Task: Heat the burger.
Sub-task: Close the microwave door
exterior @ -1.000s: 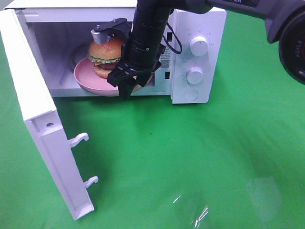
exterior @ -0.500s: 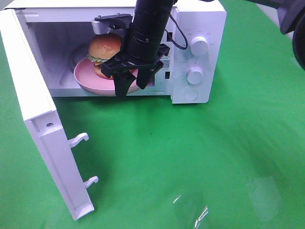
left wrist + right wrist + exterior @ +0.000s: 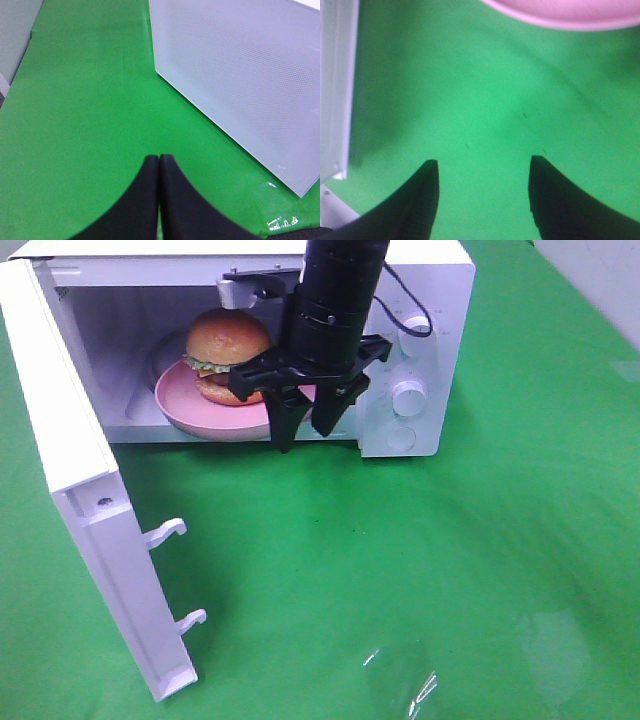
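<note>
Exterior high: burger on plate inside microwave, door open. Right gripper fingers spread, empty, just outside cavity front edge; left gripper fingers pressed together. Remaining: shut door, turn knobs

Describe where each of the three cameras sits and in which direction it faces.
Exterior high: mounted above, looking down at the open microwave, the burger on the pink plate, and the right gripper, open, before the opening.
Left wrist: on the left arm, looking past the shut left gripper at the green cloth and the microwave door.
Right wrist: on the right arm, looking between its open fingers at the cloth and the plate's rim.
Shared: the plate, exterior high and right wrist; the door, exterior high and left wrist.
</note>
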{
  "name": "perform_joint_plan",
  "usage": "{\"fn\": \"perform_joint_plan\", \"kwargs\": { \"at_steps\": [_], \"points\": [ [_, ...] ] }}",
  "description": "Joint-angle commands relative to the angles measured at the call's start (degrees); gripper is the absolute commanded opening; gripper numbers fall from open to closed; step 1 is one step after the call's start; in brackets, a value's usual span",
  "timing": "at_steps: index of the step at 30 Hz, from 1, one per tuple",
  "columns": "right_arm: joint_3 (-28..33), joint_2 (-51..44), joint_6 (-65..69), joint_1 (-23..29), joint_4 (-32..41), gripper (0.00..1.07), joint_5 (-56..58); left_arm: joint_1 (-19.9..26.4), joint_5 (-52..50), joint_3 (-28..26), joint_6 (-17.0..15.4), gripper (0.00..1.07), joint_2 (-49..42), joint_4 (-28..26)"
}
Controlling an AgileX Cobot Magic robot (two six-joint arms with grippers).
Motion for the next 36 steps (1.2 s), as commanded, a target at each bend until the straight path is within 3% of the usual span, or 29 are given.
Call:
{"fn": "perform_joint_plan", "kwargs": {
  "at_steps": [1,6,7,11,12,13,14,22,26,32,35,36],
  "points": [
    [7.28,-6.07,3.21,-0.92,-5.33,0.5,2.18,0.11,-0.69,0.11,-0.29,0.0,-1.2,0.11],
    [13.58,-11.17,3.84,-4.93,-5.73,0.5,2.06,0.11,-0.69,0.11,-0.29,0.0,-1.2,0.11],
    [16.39,-13.64,4.87,-8.37,-5.73,0.5,2.06,0.11,-0.69,0.11,-0.29,0.0,-1.2,0.11],
    [19.6,-16.67,6.13,-13.29,-5.73,0.5,1.83,0.11,-0.69,0.11,-0.29,0.0,-1.2,0.11],
    [21.26,-19.02,7.22,-17.07,-5.73,0.5,1.78,0.11,-0.69,0.11,-0.29,0.0,-1.2,0.11],
    [21.26,-19.02,7.22,-17.07,-5.73,0.5,1.78,0.11,-0.69,0.11,-0.29,0.0,-1.2,0.11],
    [23.03,-21.66,8.14,-20.63,-5.73,0.5,1.6,0.11,-0.69,0.11,-0.29,0.0,-1.2,0.11],
    [30.48,-33.46,9.8,-31.74,-5.73,0.5,1.78,0.11,-0.69,0.11,-0.29,0.0,-1.2,0.11],
    [34.21,-38.5,9.8,-33.29,-5.73,0.5,2.06,0.11,-0.69,0.11,-0.29,0.0,-1.2,0.11],
    [44.12,-50.31,9.63,-33.46,-5.33,0.49,1.95,0.11,-0.69,0.11,-0.29,0.0,-1.2,0.11],
    [52.25,-57.75,9.22,-33.46,-5.73,0.49,1.43,0.11,-0.69,0.11,-0.29,0.0,-1.2,0.11],
    [52.25,-57.75,9.22,-33.46,-5.73,0.49,1.43,0.11,-0.69,0.11,-0.29,0.0,-1.2,0.11]
  ]
}}
